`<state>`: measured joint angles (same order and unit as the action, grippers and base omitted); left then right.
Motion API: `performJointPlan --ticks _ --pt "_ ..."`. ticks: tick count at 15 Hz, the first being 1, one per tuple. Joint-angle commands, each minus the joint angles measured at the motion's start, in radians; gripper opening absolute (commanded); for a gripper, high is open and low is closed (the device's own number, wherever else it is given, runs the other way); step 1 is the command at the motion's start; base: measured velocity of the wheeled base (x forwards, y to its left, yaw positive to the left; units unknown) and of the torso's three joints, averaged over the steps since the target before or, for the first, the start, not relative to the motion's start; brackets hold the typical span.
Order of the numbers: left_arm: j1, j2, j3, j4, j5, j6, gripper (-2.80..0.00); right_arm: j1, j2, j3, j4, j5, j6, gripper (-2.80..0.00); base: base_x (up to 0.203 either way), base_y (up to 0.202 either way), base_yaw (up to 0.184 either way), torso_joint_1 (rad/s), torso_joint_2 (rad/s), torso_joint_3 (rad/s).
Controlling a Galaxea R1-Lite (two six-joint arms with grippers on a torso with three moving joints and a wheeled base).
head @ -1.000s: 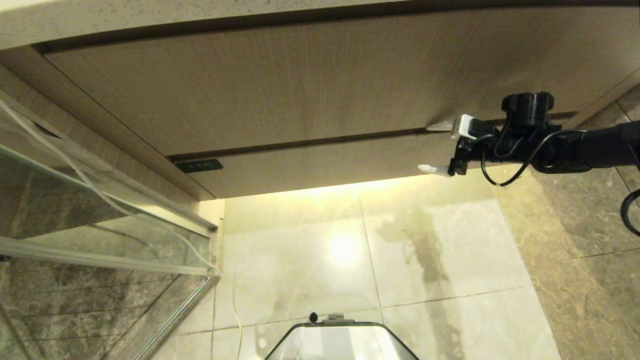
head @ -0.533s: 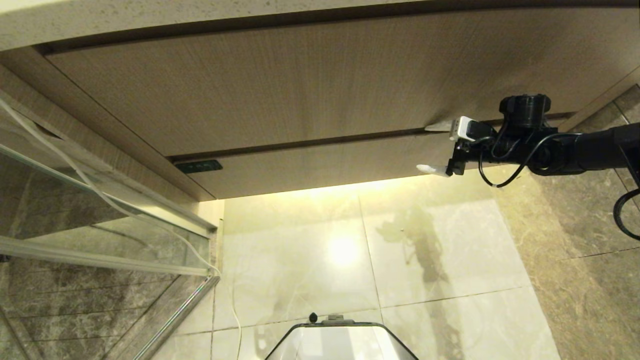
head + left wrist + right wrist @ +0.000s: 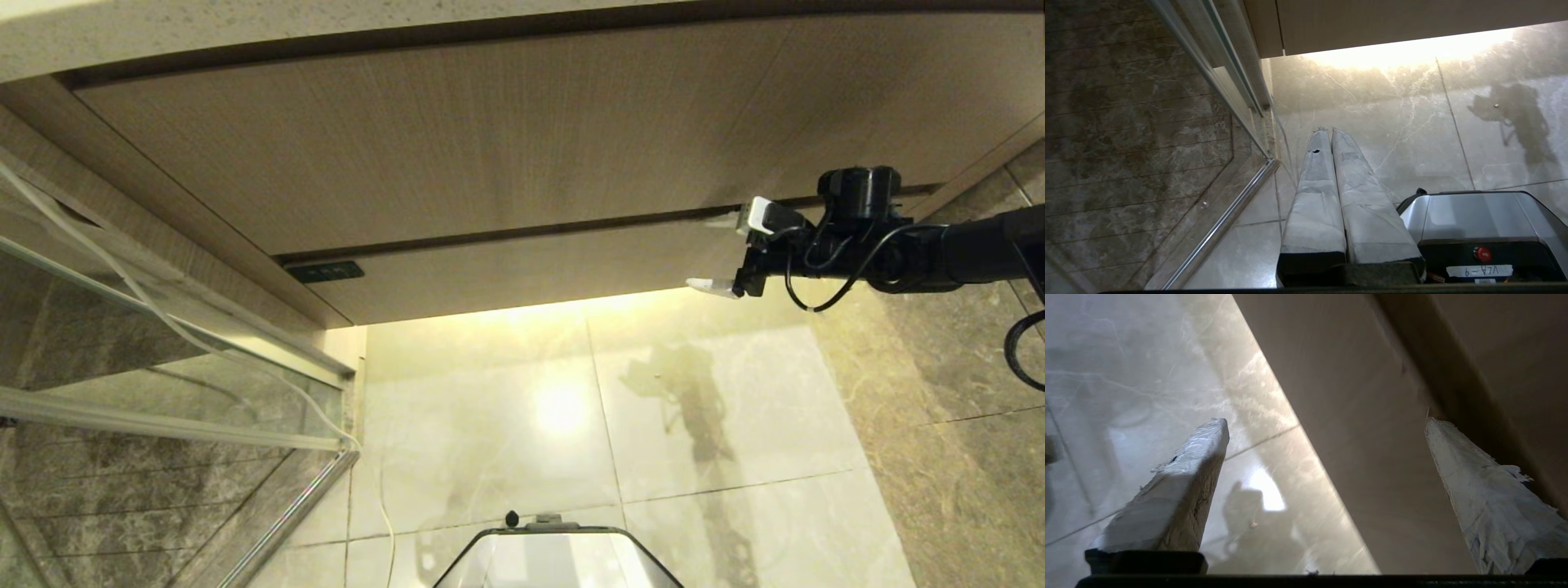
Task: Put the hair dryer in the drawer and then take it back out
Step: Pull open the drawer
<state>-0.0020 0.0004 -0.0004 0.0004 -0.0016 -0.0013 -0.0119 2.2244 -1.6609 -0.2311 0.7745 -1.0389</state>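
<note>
The drawer (image 3: 531, 269), a shallow wood-grain front with a small dark label at its left end, is closed under the taller panel (image 3: 490, 139). My right gripper (image 3: 712, 251) is open at the drawer's right end. Its upper finger lies by the dark gap above the front and its lower finger hangs just below the bottom edge. In the right wrist view the drawer front (image 3: 1372, 437) and the floor share the space between the spread fingers of that gripper (image 3: 1326, 424), which hold nothing. My left gripper (image 3: 1327, 131) is shut and parked over the floor. The hair dryer is out of view.
A glass shower partition (image 3: 163, 351) with a metal frame stands at the left, and a thin white cable (image 3: 245, 367) runs along it. The stone countertop edge (image 3: 245, 24) overhangs the vanity. Glossy marble floor (image 3: 571, 408) lies below, with my base (image 3: 555, 555) at the near edge.
My right gripper has sunk a little along the drawer's right end and stays open. The drawer has not moved.
</note>
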Motion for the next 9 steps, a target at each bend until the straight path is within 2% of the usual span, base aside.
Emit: performJointPlan --ticks 1,9 --pt "0.0 0.0 0.0 0.0 0.002 0.0 -2.8 0.003 -0.029 0.018 0.005 0.018 -0.006 0.0 0.0 0.0 0.0 0.0 0.0 0.0" --pt "0.0 0.0 0.0 0.0 0.002 0.0 -2.8 0.003 -0.022 0.004 -0.039 0.02 -0.012 0.0 0.0 0.0 0.0 0.0 0.0 0.0"
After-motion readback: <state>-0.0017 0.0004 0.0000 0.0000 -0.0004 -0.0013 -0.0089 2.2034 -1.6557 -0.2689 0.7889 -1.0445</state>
